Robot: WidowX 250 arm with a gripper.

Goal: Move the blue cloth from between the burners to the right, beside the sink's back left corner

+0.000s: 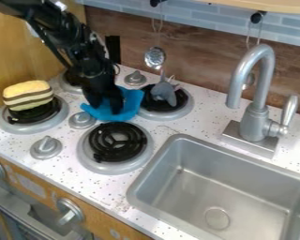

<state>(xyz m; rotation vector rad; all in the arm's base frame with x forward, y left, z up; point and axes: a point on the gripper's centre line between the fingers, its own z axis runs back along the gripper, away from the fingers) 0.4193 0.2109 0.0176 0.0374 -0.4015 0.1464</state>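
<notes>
The black gripper (106, 104) hangs down from the upper left over the stove, at the blue cloth (132, 101). The cloth lies crumpled around its lower end, between the back burners; whether it is gripped is hidden. Just right of the cloth, a grey toy (164, 92) rests on the back right burner (181, 107). A yellow layered toy cake with brown stripes (28, 93) sits on the left burner (33, 124).
The front burner (117, 141) has a black coil. Knobs (46, 146) stand among the burners. At the right are a metal sink (221, 187) and a tall grey faucet (256, 117). A ladle (155, 58) hangs on the back wall.
</notes>
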